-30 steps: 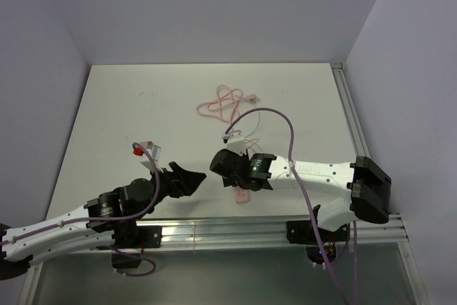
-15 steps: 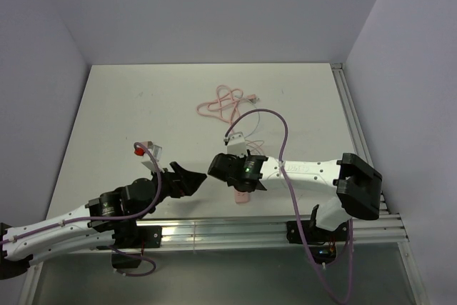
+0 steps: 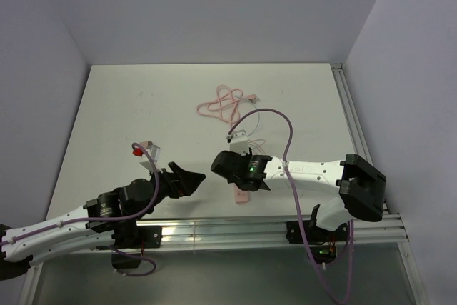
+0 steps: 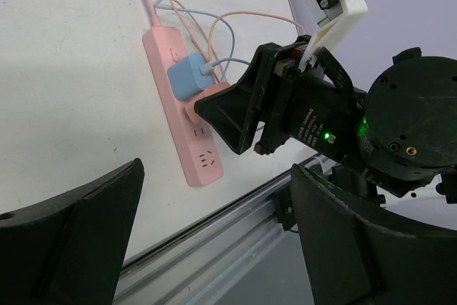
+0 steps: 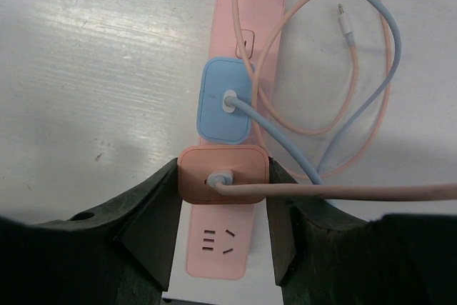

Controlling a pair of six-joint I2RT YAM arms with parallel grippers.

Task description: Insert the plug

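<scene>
Right wrist view is showing us the right jaws gripping the peach plug (image 5: 223,175), one finger pressing on each side of it at 9 and 3 o'clock. We are seeing that plug sitting on the pink power strip (image 5: 248,12), which is lying flat on the white counter (image 5: 86,69); how deeply it is sitting in its socket we are not able to tell. Just beside it at 12 o'clock, a blue plug (image 5: 226,101) is occupying the neighbouring socket, and at 6 o'clock a free socket (image 5: 216,241) is showing. A peach cable (image 5: 357,191) is running from the held plug toward 3 o'clock. In the top external view we are finding the strip near the counter's 6 o'clock edge. The left jaws are hanging wide apart at 9 o'clock from the strip, holding nothing
</scene>
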